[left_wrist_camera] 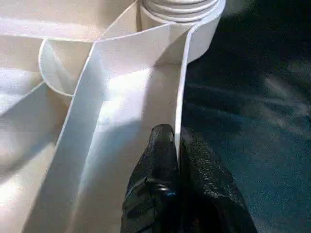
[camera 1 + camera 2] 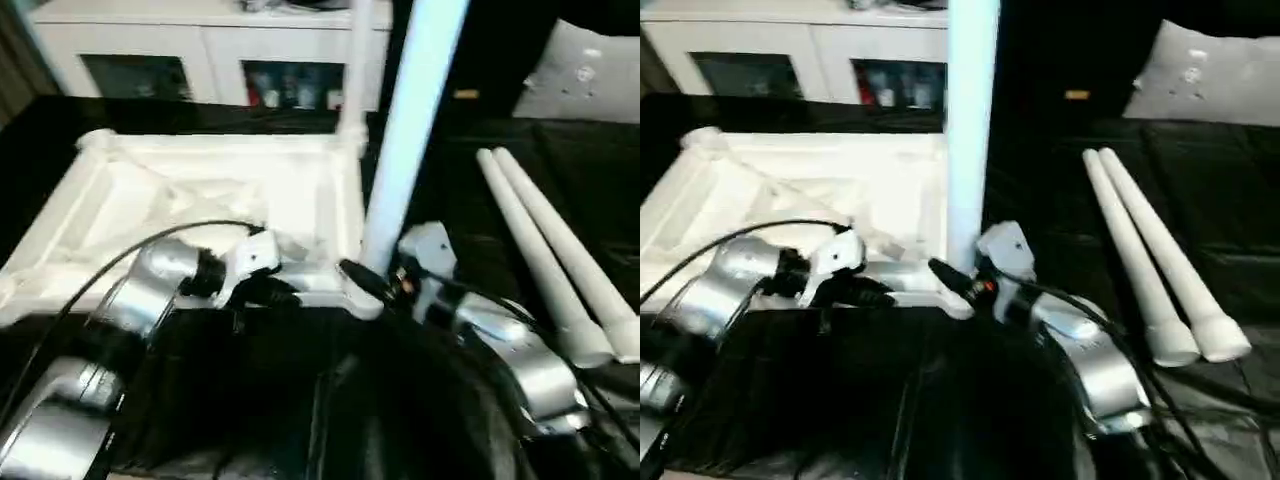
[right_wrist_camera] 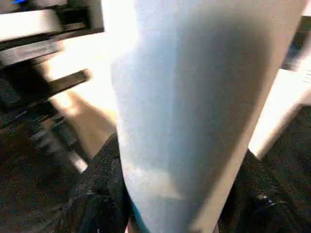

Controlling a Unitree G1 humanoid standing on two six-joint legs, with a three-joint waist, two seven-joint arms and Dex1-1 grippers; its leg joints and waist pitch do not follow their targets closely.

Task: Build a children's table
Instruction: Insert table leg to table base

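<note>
Table top upturned, one leg held upright at its near corner.

The table top (image 2: 200, 200) (light, stiff plastic) is pinched at its thin rim by the clenched left gripper (image 1: 177, 145); the smooth, likely slippery leg (image 2: 410, 140) is clasped low down by the right gripper (image 3: 170, 204), best taken there.
</note>
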